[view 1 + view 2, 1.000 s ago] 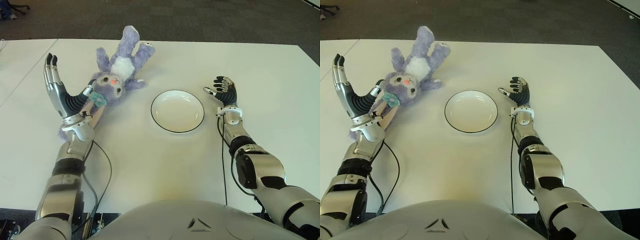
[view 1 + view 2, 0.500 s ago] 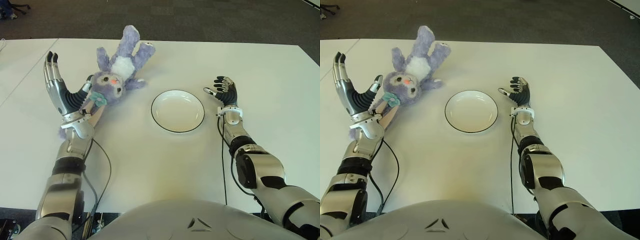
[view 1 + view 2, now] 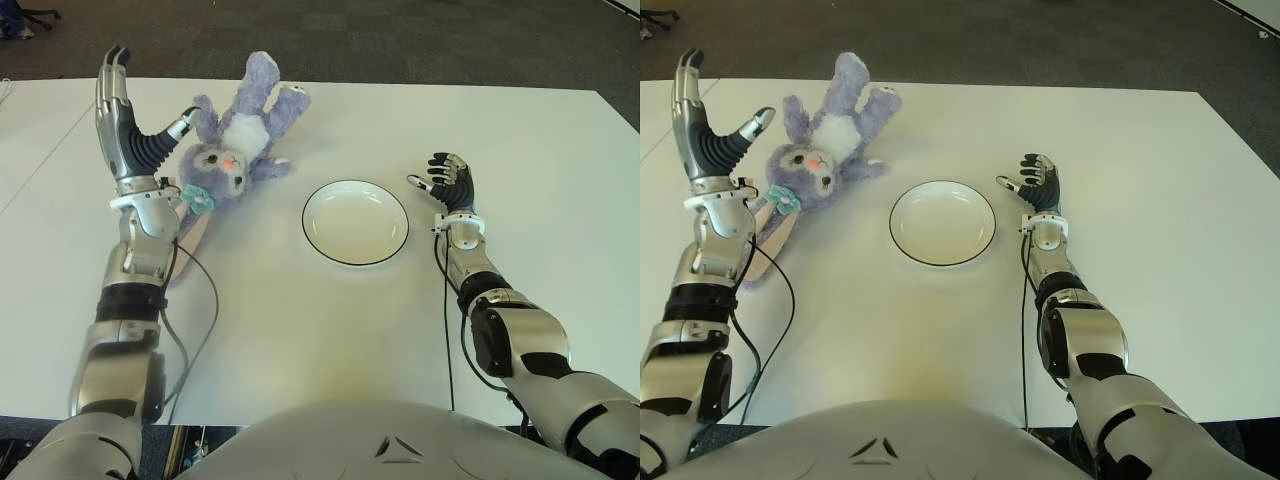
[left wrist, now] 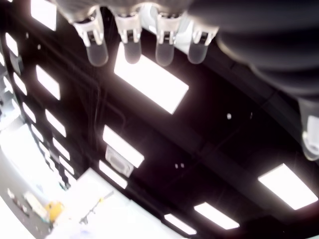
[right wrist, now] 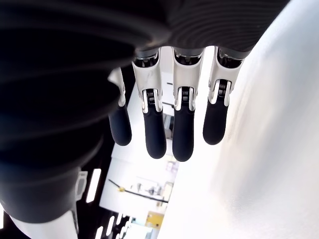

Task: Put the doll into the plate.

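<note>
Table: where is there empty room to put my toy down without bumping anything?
The table is bare in front of the plate, between the two arms, and along its far edge behind the plate. The plate itself holds nothing. It is crowded at the far left, where the open left hand shows beside the doll. The right hand shows right of the plate.

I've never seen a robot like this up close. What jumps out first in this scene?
The fluffy purple doll, a plush rabbit, lies on the white table toward the robot's left. Right beside it the left hand is raised with its fingers spread, holding nothing. In the middle of the table sits an empty white plate with a dark rim, and the right hand shows just past the plate's right side, open too.
</note>
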`<state>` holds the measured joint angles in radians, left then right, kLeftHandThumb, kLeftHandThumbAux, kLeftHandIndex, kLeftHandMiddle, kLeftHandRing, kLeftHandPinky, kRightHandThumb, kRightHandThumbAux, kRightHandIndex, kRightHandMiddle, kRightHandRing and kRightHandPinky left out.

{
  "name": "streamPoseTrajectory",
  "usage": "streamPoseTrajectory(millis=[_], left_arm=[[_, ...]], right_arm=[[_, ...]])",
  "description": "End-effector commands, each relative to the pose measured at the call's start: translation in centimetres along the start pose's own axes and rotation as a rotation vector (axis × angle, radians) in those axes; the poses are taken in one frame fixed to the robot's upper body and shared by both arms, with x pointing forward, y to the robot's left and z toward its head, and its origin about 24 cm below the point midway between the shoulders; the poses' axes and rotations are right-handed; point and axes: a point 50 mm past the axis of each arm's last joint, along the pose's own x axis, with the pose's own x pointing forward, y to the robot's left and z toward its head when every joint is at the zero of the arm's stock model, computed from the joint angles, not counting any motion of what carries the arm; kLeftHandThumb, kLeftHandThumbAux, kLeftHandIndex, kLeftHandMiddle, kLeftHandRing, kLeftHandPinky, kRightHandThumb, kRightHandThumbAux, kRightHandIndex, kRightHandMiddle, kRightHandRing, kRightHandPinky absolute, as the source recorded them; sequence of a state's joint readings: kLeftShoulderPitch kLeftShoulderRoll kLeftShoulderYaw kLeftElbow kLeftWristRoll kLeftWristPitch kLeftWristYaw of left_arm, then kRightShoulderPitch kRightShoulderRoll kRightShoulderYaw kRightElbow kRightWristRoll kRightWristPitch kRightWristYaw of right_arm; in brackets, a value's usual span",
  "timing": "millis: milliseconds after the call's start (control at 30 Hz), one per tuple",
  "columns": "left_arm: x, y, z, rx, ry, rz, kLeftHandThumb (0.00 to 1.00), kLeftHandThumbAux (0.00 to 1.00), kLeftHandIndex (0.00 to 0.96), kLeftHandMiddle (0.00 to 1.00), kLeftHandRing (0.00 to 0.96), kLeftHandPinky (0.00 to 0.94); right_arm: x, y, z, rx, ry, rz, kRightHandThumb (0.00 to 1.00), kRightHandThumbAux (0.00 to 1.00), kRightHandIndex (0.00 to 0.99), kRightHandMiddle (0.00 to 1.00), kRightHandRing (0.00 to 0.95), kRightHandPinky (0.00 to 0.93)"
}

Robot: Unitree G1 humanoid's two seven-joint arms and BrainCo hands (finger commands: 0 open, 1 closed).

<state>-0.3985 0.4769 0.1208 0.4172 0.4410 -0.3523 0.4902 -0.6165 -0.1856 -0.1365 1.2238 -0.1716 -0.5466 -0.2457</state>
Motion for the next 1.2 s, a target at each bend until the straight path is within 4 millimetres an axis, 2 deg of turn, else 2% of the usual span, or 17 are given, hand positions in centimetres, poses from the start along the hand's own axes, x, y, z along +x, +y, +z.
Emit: streamPoseTrajectory(millis=[33, 100, 233, 633, 733, 1000, 1067, 1200], left_arm=[[3.3, -1.9, -0.9, -0.094, 0.140, -0.305, 0.000, 0.361, 0.000, 0.000, 0.000, 0.000], [4.2, -2.4, -1.2, -0.107, 0.171, -0.377, 0.000, 0.357, 0.000, 0.000, 0.000, 0.000], [5.7, -3.4, -1.9, -0.084, 0.249, -0.631, 0.000, 0.294, 0.000, 0.000, 0.000, 0.000], [4.0, -4.6, -3.0, 0.052, 0.320, -1.125, 0.000, 0.250, 0.000, 0.000, 0.000, 0.000], [2.4, -4.8, -3.9, 0.099, 0.347, -1.267, 0.000, 0.255, 0.000, 0.000, 0.000, 0.000], [0.0, -4.4, -5.8, 0.148, 0.456, -1.455, 0.000, 0.256, 0.000, 0.000, 0.000, 0.000], [-0.3, -4.3, -5.9, 0.147, 0.462, -1.498, 0.000, 0.229, 0.000, 0.000, 0.000, 0.000], [-1.4, -3.6, -6.9, 0.155, 0.483, -1.530, 0.000, 0.213, 0.000, 0.000, 0.000, 0.000]], right_arm=[[-7.6, 2.2, -9.3, -0.029, 0.435, 0.095, 0.000, 0.805, 0.256, 0.313, 0.315, 0.284], [-7.7, 2.3, -9.3, -0.033, 0.436, 0.095, 0.000, 0.803, 0.255, 0.313, 0.314, 0.283], [-7.7, 2.3, -9.3, -0.033, 0.444, 0.092, 0.000, 0.799, 0.253, 0.317, 0.313, 0.277], [-7.7, 2.6, -9.2, -0.001, 0.444, 0.095, 0.000, 0.810, 0.261, 0.323, 0.318, 0.269], [-7.7, 2.6, -9.3, 0.009, 0.448, 0.092, 0.000, 0.820, 0.266, 0.328, 0.320, 0.268], [-7.8, 2.6, -9.3, 0.035, 0.444, 0.092, 0.000, 0.829, 0.270, 0.328, 0.324, 0.284], [-7.8, 2.5, -9.3, 0.036, 0.442, 0.093, 0.000, 0.831, 0.271, 0.327, 0.325, 0.285], [-7.8, 2.4, -9.3, 0.030, 0.442, 0.093, 0.000, 0.829, 0.270, 0.325, 0.323, 0.282]])
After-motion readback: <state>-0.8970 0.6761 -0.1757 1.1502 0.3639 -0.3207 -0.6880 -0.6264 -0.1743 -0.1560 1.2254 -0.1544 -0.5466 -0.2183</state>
